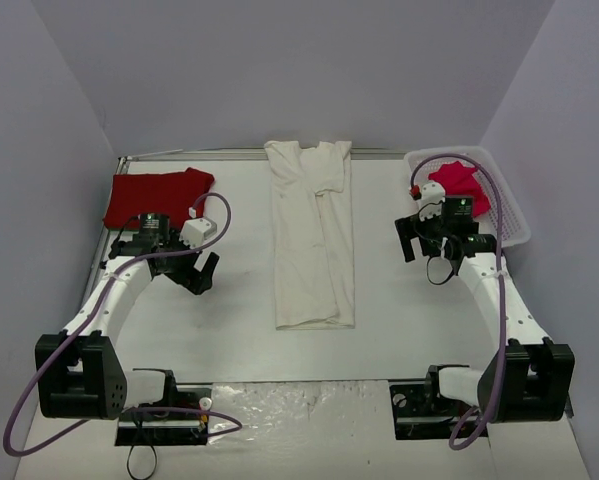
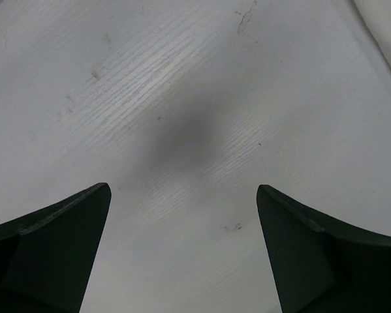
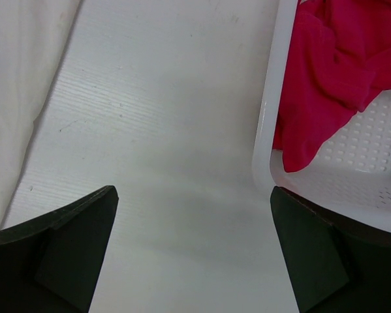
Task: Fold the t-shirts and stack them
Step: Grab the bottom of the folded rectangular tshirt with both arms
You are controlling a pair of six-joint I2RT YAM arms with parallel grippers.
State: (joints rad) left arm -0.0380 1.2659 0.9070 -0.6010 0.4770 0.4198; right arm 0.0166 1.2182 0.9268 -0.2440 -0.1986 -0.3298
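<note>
Doubly risking trouble, hovering with left gripper (image 2: 182,248) and right gripper (image 3: 194,248) spread, empty: perhaps dragging the cream shirt (image 1: 314,235) between them crooked by pinching one layer; nudging the red shirt (image 1: 154,198) beyond the left jaws; snagging the pink shirt (image 3: 332,78) on the basket (image 3: 267,130) beside the right jaws.

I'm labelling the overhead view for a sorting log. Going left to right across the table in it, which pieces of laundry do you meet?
Red t-shirt → cream-white t-shirt → pinkish-red t-shirt, which lies in the white basket at the right edge.
</note>
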